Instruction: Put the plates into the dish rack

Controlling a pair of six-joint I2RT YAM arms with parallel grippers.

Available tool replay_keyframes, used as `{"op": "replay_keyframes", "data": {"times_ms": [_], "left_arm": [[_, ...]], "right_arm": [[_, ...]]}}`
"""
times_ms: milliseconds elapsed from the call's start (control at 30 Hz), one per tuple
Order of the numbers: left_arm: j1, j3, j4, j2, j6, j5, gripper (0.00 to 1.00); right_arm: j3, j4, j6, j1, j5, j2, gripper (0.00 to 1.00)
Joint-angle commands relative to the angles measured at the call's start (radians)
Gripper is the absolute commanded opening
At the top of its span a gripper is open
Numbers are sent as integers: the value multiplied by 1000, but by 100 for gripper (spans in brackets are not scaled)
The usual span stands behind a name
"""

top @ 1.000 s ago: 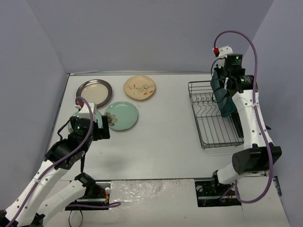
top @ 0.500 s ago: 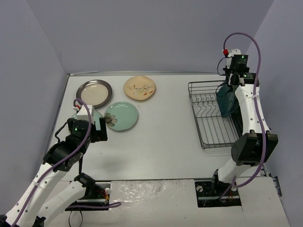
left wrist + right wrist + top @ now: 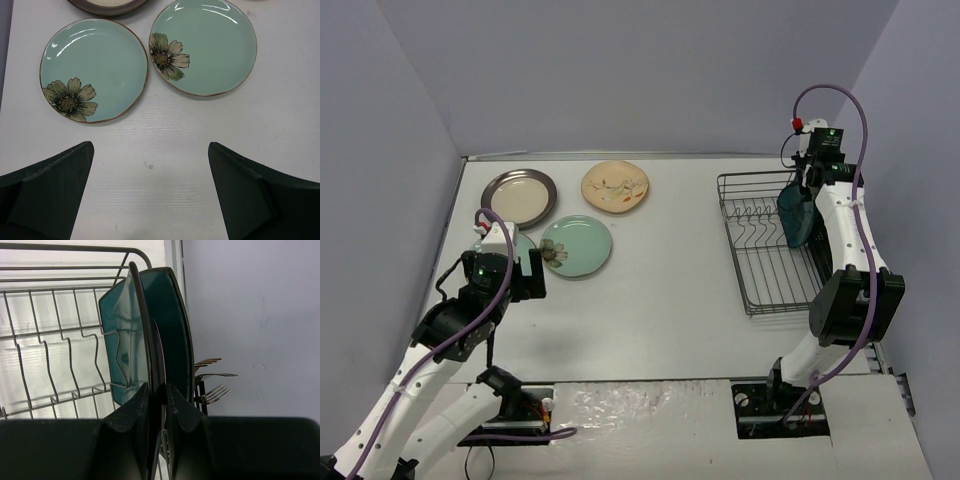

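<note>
My right gripper (image 3: 159, 389) is shut on the rim of a dark teal plate (image 3: 125, 325). The plate stands upright at the far right of the dish rack (image 3: 770, 265), right beside a second dark teal plate (image 3: 176, 325). From above, the teal plates (image 3: 792, 215) show at a slant under the right gripper (image 3: 804, 188). My left gripper (image 3: 150, 170) hangs open over bare table, just short of two mint-green flower plates (image 3: 95, 70) (image 3: 210, 47). A cream floral plate (image 3: 615, 185) and a cream plate with a grey-brown rim (image 3: 520, 196) lie flat behind them.
Forks (image 3: 212, 385) stick out of the cutlery holder on the rack's far side, next to the grey wall. The rack's wire tines (image 3: 50, 340) left of the teal plates hold nothing. The left arm covers most of one mint plate in the top view.
The right arm has swung the teal plate towards the rack's far right side and set it upright beside the other teal plate. The left arm has barely shifted.
</note>
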Motion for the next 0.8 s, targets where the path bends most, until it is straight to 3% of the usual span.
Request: {"op": "replay_keyframes", "data": {"times_ms": [0, 333, 767], "left_arm": [[11, 19, 21, 4, 24, -12, 97], [17, 19, 19, 0, 22, -12, 97], [29, 17, 19, 3, 19, -4, 97]], "right_arm": [[18, 191, 2, 1, 3, -93, 0], [-14, 268, -21, 3, 7, -213, 0], [-71, 274, 15, 6, -51, -160, 0]]}}
